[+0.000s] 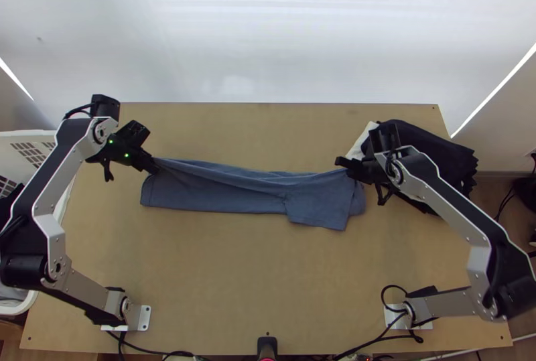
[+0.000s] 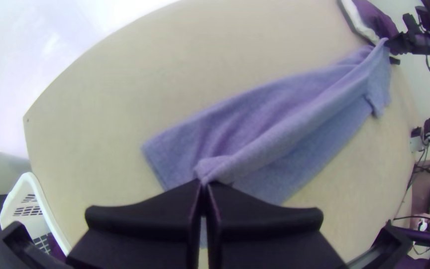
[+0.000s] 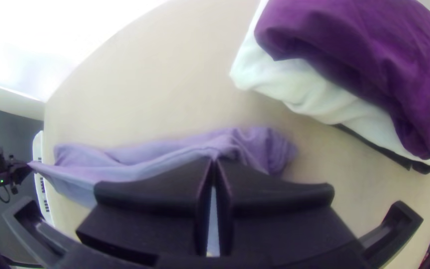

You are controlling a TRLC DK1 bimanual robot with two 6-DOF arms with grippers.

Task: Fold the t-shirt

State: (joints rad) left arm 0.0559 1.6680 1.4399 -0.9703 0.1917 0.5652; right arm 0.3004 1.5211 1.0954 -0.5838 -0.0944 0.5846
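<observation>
Top view: blue fabric t-shirt [image 1: 214,197], long folded strip on light wooden table [image 1: 268,280], between black left gripper [image 1: 153,166] and black right gripper [image 1: 344,163]. Left wrist view: left gripper [image 2: 204,183] clamped on t-shirt's raised fold. Right wrist view: right gripper [image 3: 214,160] clamped likewise.

On table [image 1: 221,280]: t-shirt [image 1: 254,197], clothes pile [image 1: 442,143] to its right. Left of table: basket [image 1: 27,136].
</observation>
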